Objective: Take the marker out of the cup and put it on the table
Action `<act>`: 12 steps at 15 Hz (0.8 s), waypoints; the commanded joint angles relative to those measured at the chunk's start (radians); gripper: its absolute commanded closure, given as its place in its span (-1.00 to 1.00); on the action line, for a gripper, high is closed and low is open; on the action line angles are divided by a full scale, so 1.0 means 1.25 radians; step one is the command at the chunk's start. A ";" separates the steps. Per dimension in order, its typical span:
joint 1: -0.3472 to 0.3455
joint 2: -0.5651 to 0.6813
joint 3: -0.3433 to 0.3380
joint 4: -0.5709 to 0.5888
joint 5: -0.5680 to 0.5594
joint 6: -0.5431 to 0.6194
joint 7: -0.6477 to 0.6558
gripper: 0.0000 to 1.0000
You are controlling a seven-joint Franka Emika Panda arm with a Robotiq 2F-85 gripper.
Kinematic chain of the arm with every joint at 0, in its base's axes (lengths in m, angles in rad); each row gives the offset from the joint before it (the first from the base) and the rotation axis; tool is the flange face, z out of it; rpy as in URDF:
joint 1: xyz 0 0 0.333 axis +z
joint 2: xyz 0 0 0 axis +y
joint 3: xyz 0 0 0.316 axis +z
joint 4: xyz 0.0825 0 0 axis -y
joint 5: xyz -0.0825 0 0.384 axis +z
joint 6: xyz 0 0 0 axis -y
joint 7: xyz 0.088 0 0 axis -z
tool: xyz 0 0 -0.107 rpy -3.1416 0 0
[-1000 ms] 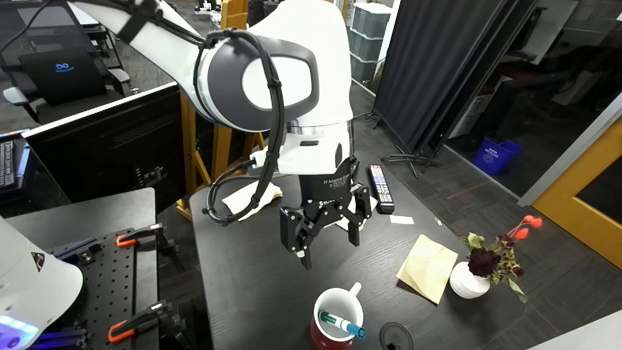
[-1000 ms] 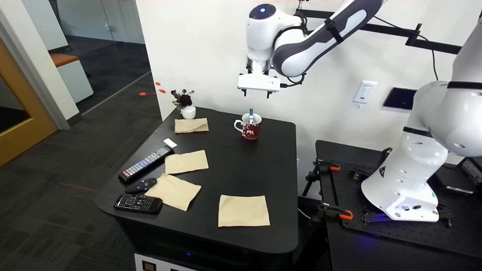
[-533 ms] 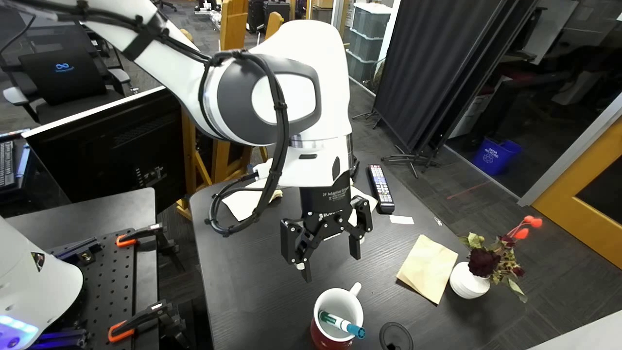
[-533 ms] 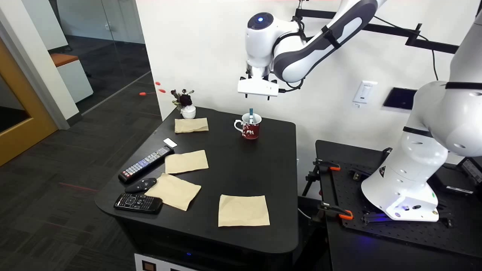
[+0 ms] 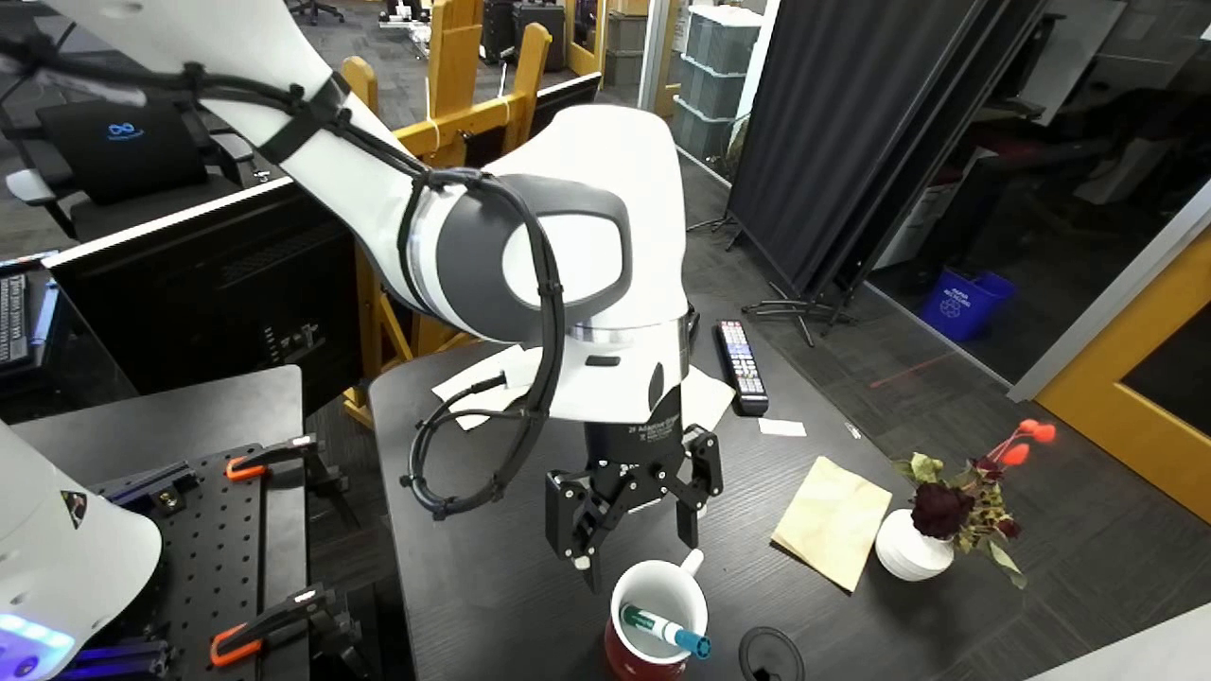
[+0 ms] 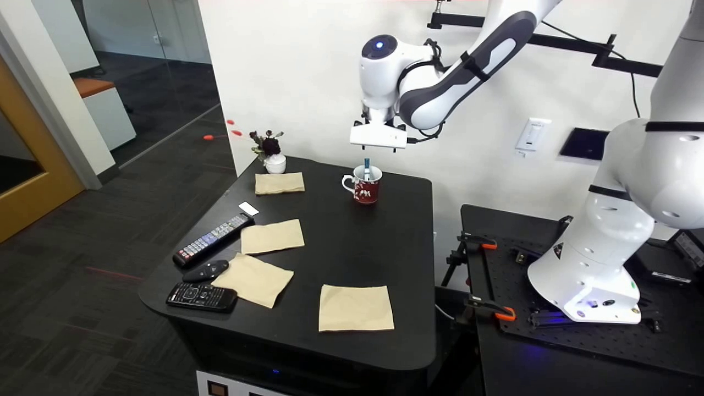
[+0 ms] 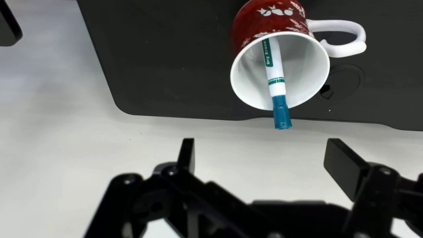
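A red mug, the cup [image 5: 632, 662], with white inside and handle, stands upright on the black table [image 5: 492, 567]; both also show in an exterior view, cup [image 6: 367, 192] and table [image 6: 357, 247]. The marker [image 5: 653, 624], white with a green label and teal cap, leans in the cup, cap above the rim. In the wrist view the marker [image 7: 276, 71] points its cap toward the jaws from inside the cup [image 7: 248, 26]. My gripper [image 5: 640, 562] is open and empty, above the cup's level and apart from it. In the wrist view the gripper's fingers [image 7: 261, 140] stand wide apart below the cap.
A white pot with flowers [image 6: 275, 164] stands near the table's edge beside a folded paper [image 6: 279, 183]. Several tan papers [image 6: 356, 309] and black remotes [image 6: 213, 240] lie on the table. A white wall [image 6: 308, 99] rises behind the cup. A dark round disc [image 5: 771, 653] is beside the cup.
The arm and gripper have moved down toward the cup's level, fingers still open. The cup and marker have not moved.
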 commanded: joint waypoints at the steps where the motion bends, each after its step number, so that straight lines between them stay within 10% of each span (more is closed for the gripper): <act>1: -0.015 0.028 -0.021 -0.002 0.002 0.075 -0.062 -1.00; 11: 0.006 0.112 -0.055 0.021 0.096 0.182 -0.222 -1.00; 12: 0.009 0.114 -0.056 0.022 0.101 0.181 -0.228 -0.78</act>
